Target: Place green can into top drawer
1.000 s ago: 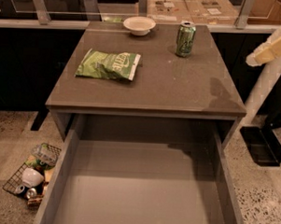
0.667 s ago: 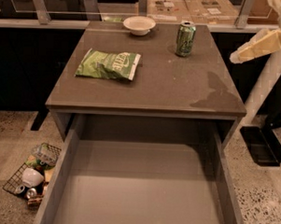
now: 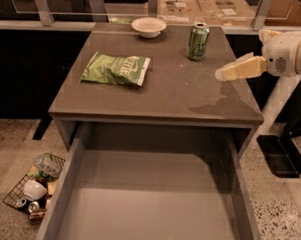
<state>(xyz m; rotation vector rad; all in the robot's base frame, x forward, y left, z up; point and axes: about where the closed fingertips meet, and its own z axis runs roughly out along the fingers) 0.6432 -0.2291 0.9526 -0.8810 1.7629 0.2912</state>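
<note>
**Early stage of the task.** The gripper [image 3: 221, 73] hangs over the right edge of the counter [image 3: 181, 96], with its pale tip pointing left and slightly down. From this angle it cannot be told whether it is spread or closed, but it carries nothing.

The green can [image 3: 198, 41] stands upright on the counter, beyond and to the left of the gripper tip. It is near the tip but clearly apart from it. The top drawer [image 3: 151, 207] stands open below and in front of the gripper, and the part of its flat bottom that shows is bare.

Farther left of the gripper lies a crisp bag [image 3: 116, 69], and a white bowl [image 3: 148, 26] sits at the back edge. Neither stands between the tip and the can. A wire basket [image 3: 35, 187] of clutter sits on the floor beside the drawer's left wall.

**Done:** 1 precondition, the open drawer.

**Left, by judgement:** 4 steps.
1. Reach the can.
2. Grasp it.
3. Carry it forward past the counter edge.
4. Set it down in the drawer.

The can is not yet touched, so the task is judged barely begun.
</note>
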